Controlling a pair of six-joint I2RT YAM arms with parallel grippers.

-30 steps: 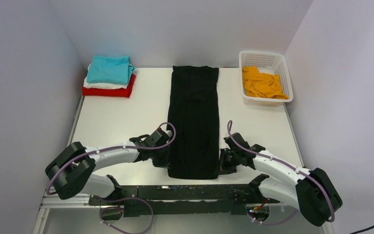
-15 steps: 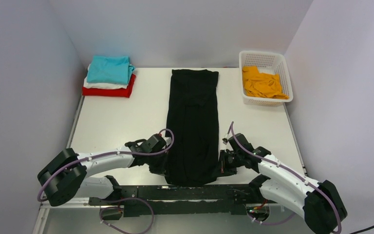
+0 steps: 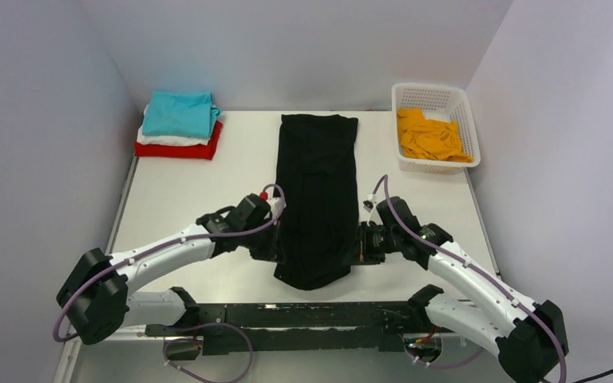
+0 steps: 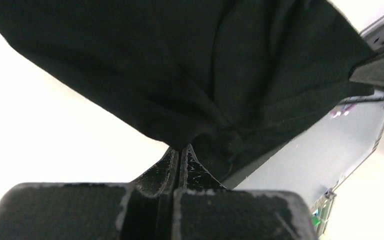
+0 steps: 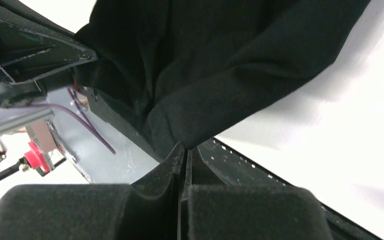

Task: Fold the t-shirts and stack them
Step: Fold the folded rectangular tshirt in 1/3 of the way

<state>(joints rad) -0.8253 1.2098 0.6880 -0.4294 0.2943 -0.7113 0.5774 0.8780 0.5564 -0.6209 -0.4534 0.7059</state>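
Top external view: the black t-shirt [image 3: 317, 171] lies as a long narrow strip down the middle of the table [image 3: 183, 199], its far end flat, its near end drawn in between the two grippers. The left gripper [image 3: 270, 249] is clamped on the shirt's near left edge, and the left wrist view shows its fingers pressed together with black cloth bunched at their tips. The right gripper [image 3: 364, 248] pinches the near right edge the same way, and the hem sags between them. At the far left, a teal t-shirt [image 3: 179, 113] tops a white t-shirt [image 3: 162, 139] and a red t-shirt [image 3: 177, 150]. An orange t-shirt [image 3: 429, 136] lies crumpled in the basket [image 3: 468, 120] at the far right
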